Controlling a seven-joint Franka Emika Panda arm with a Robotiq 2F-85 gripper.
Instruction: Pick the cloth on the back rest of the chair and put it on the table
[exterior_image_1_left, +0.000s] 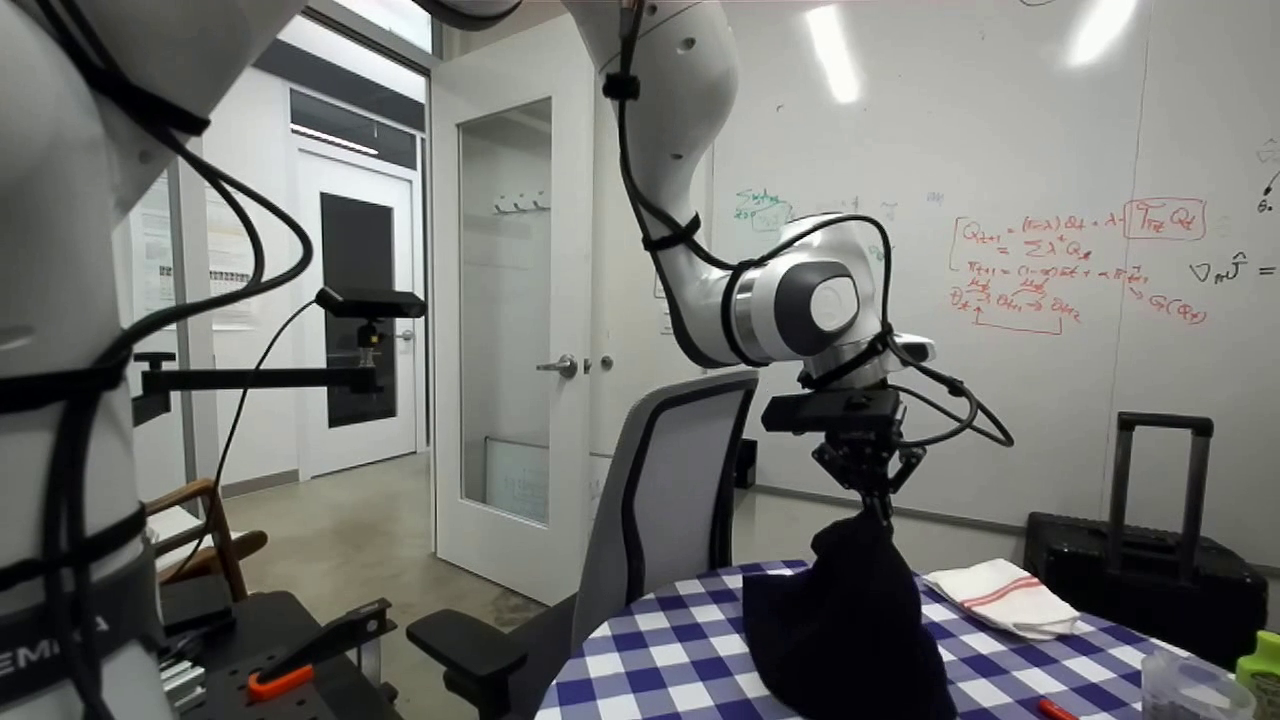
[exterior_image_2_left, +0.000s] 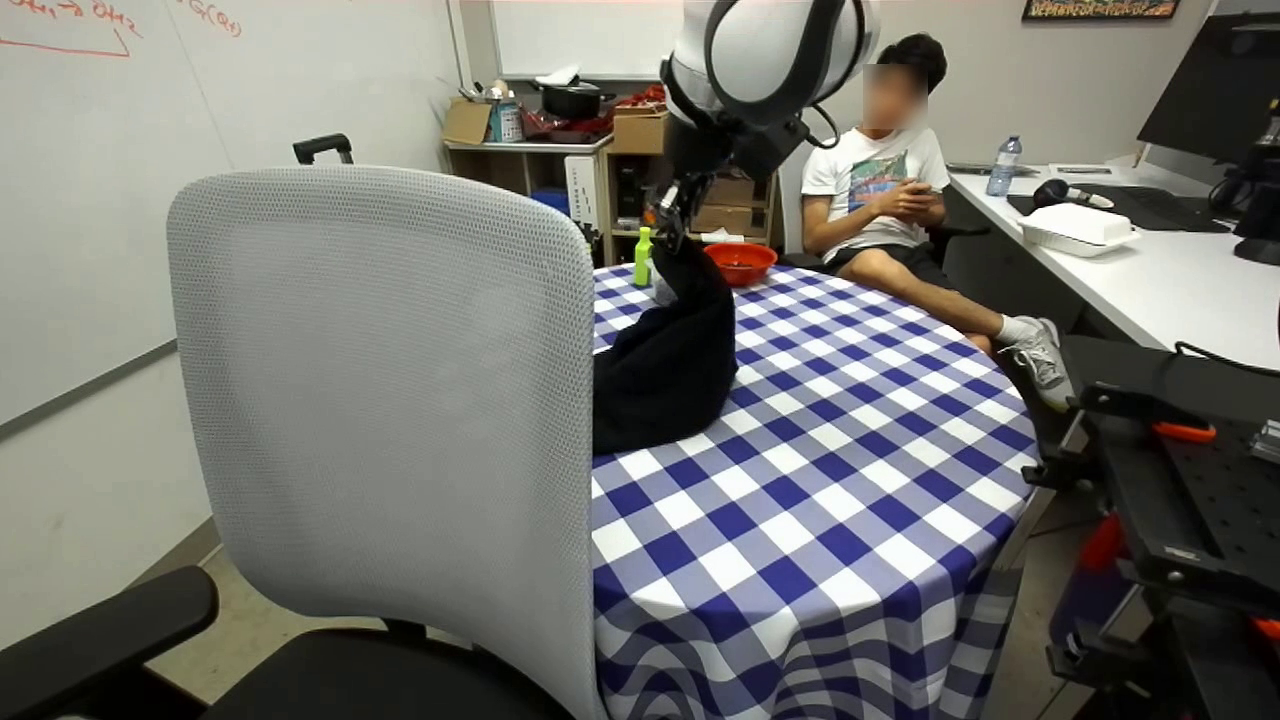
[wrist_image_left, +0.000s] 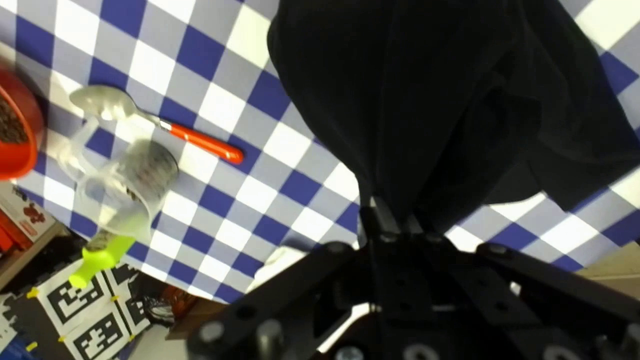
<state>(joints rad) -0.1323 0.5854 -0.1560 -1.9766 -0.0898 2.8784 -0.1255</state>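
black cloth (exterior_image_1_left: 845, 630), pinched in the gripper (exterior_image_1_left: 876, 505), seemingly touches the table (exterior_image_2_left: 830, 465), with open room between fabric edge and spoon (wrist_image_left: 182, 132).

In an exterior view the white arm (exterior_image_1_left: 60, 250) stands tall at the near left, reaches across to the right and slopes down through its forearm (exterior_image_1_left: 680, 110) to the bent wrist (exterior_image_1_left: 805, 300), beneath which the tool (exterior_image_1_left: 878, 505) hangs pointing downward, its fingers (wrist_image_left: 384, 217) pressed close together in the wrist view.

large glossy white wall whiteboard (exterior_image_1_left: 1010, 400): red handwriting (exterior_image_1_left: 1080, 262) reads "Qt+1 =", black handwriting (exterior_image_1_left: 1232, 268) "J =" | cylindrical white robot-arm column (exterior_image_1_left: 45, 290): dark grey band (exterior_image_1_left: 28, 640) reads "EMI", cables interrupting
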